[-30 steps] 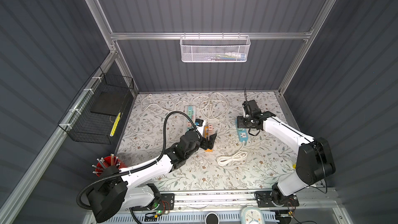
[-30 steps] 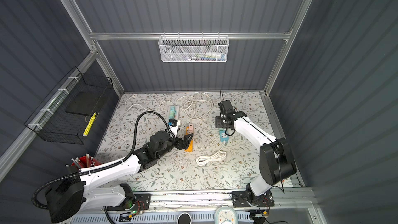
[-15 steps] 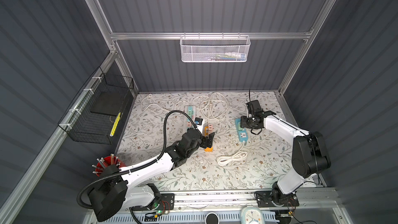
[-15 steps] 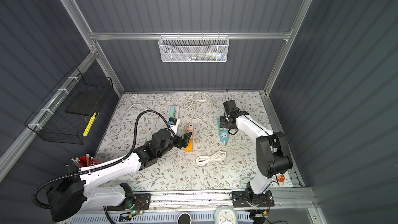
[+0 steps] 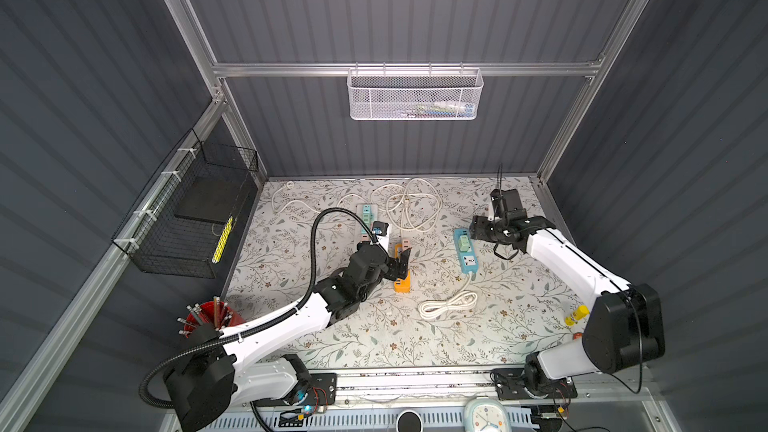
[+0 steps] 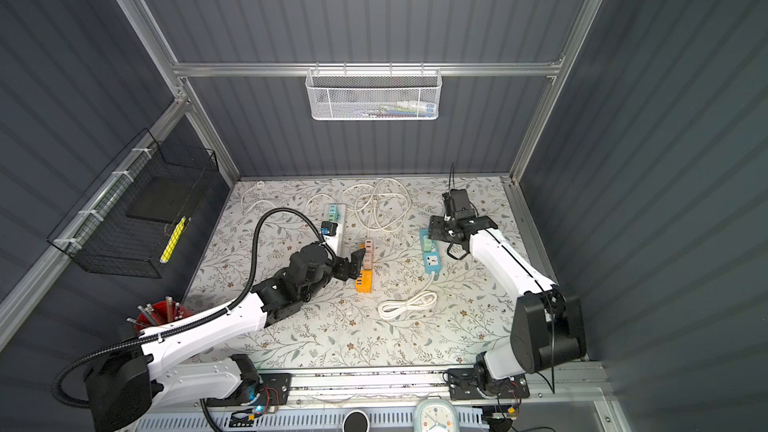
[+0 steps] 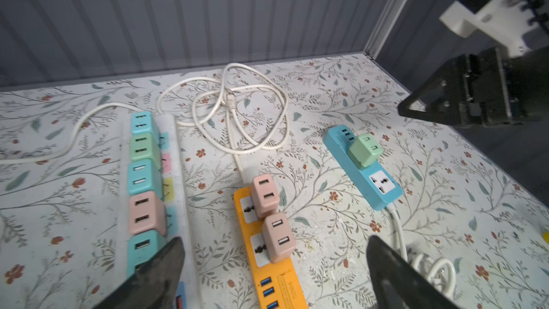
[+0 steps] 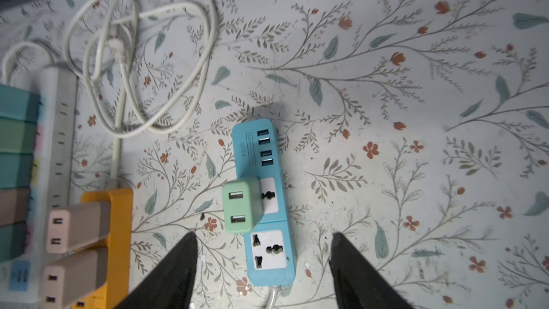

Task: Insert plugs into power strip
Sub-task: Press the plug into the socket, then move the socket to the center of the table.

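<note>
Left fingers (image 7: 160,271) stand wide apart and empty over the orange power strip (image 7: 277,271), whose top reads "S204" in the left wrist view; two pink plugs (image 7: 264,196) stand in its sockets. Right fingers (image 8: 166,274) are also apart, gripping nothing, above the blue power strip (image 8: 271,277), marked "S204" beside four USB ports, lettering only the right wrist view resolves. A mint green plug (image 8: 242,206) sits skewed on the socket next to those ports; how deep I cannot tell. In both top views the blue strip lies at 3 o'clock of the orange one, and the white power strip (image 7: 178,173), carrying five plugs (image 7: 144,178) in teal, green and pink, at 11 o'clock. A top view alone shows a yellow tube (image 5: 575,315) on the counter (image 5: 374,338).
</note>
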You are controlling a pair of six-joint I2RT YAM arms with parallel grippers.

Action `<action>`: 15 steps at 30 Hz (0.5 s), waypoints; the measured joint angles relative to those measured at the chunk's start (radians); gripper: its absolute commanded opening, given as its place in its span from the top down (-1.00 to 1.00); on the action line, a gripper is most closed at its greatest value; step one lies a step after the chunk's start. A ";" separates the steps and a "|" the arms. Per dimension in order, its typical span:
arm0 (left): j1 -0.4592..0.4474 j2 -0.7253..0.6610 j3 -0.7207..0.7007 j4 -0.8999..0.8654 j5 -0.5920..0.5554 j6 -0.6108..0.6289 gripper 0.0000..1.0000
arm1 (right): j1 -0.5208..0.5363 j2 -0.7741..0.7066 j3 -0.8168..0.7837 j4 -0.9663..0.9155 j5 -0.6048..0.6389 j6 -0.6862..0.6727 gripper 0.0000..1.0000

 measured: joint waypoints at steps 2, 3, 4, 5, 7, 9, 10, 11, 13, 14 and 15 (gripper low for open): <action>0.000 -0.026 0.004 -0.026 -0.071 -0.011 -1.00 | -0.042 -0.013 -0.042 0.020 0.000 0.039 -0.30; 0.000 -0.040 0.004 -0.045 -0.115 -0.022 -0.99 | -0.063 -0.014 -0.075 0.028 0.003 0.064 -0.28; 0.000 -0.048 0.004 -0.062 -0.148 -0.032 -1.00 | -0.078 -0.016 -0.108 0.036 0.011 0.084 -0.26; 0.000 -0.057 0.004 -0.087 -0.190 -0.047 -1.00 | -0.092 -0.020 -0.156 0.045 0.016 0.111 -0.24; 0.003 -0.069 0.004 -0.130 -0.248 -0.071 -1.00 | -0.097 -0.030 -0.237 0.062 0.008 0.151 -0.22; 0.006 -0.082 0.003 -0.172 -0.298 -0.093 -1.00 | -0.096 -0.020 -0.284 0.064 -0.021 0.183 -0.19; 0.007 -0.087 0.003 -0.186 -0.315 -0.103 -1.00 | -0.093 -0.004 -0.288 0.067 -0.034 0.192 -0.18; 0.007 -0.094 0.002 -0.198 -0.333 -0.110 -1.00 | -0.092 0.023 -0.287 0.082 -0.050 0.201 -0.17; 0.008 -0.107 -0.004 -0.216 -0.368 -0.125 -1.00 | -0.090 0.072 -0.287 0.119 -0.079 0.213 -0.17; 0.009 -0.111 -0.006 -0.225 -0.384 -0.130 -1.00 | -0.090 0.093 -0.290 0.136 -0.091 0.220 -0.16; 0.010 -0.113 -0.006 -0.232 -0.398 -0.134 -1.00 | -0.090 0.108 -0.295 0.153 -0.103 0.229 -0.16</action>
